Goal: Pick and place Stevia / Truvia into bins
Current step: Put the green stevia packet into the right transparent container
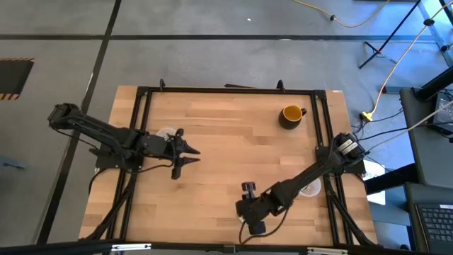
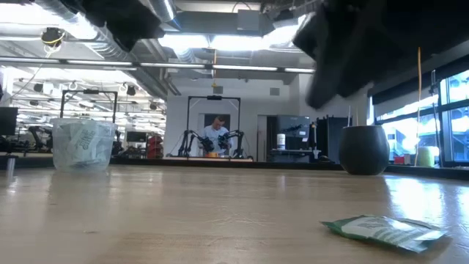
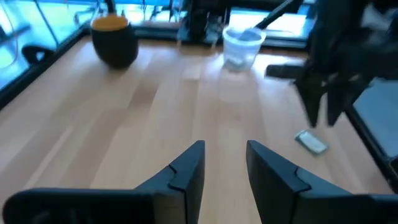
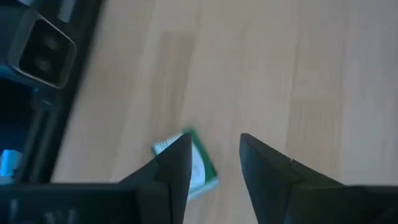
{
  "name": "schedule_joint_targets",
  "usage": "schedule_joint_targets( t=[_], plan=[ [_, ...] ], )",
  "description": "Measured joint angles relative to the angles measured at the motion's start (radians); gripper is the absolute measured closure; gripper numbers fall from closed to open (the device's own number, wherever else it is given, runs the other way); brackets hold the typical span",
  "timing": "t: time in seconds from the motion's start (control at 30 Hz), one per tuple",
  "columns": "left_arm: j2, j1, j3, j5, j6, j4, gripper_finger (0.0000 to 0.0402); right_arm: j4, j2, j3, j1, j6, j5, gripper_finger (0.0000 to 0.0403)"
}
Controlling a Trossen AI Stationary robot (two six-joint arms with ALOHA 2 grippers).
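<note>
Nearest the low camera lies one green-and-white Stevia packet (image 2: 386, 231), flat on the wooden table (image 1: 226, 152) close to its front edge. Directly over it hangs the right gripper (image 4: 211, 165), its two dark fingers (image 4: 171, 171) spread apart with nothing between them; the packet peeks out from beneath one finger in the right wrist view, and I cannot tell whether that finger touches it. From above, the right gripper (image 1: 249, 207) sits near the table's front edge, its arm reaching in from the right side.

Over on the left, the left gripper (image 1: 190, 152) hovers above bare wood with its fingers parted and empty. Just behind it, partly under the arm, stands one clear bin (image 1: 165, 134), stuffed with packets as the low view shows (image 2: 83, 144). A second clear bin (image 1: 310, 188) stands at the right edge, beside the right arm. Toward the far right corner sits a black mug with a yellow-orange inside (image 1: 291, 115), well apart from both grippers.
</note>
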Motion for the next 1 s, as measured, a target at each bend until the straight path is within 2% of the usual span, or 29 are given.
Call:
schedule_joint_targets(
  t=[0.2, 0.47, 0.57, 1.0],
  plan=[
    [0.000, -0.017, -0.045, -0.007, 0.009, 0.095, 0.0291, -0.014, 0.013, -0.046, 0.035, 0.091, 0.002, 0.0279],
    [0.002, -0.017, -0.077, -0.008, 0.009, 0.158, 0.0291, 0.126, 0.024, -0.164, 0.035, 0.117, -0.003, 0.0283],
    [0.002, -0.017, -0.077, -0.008, 0.008, 0.168, 0.0291, 0.188, 0.026, -0.177, 0.037, 0.114, -0.025, 0.0283],
    [0.002, -0.017, -0.077, -0.009, 0.008, 0.170, 0.0292, 0.224, 0.082, -0.176, 0.036, 0.090, -0.044, 0.0283]
  ],
)
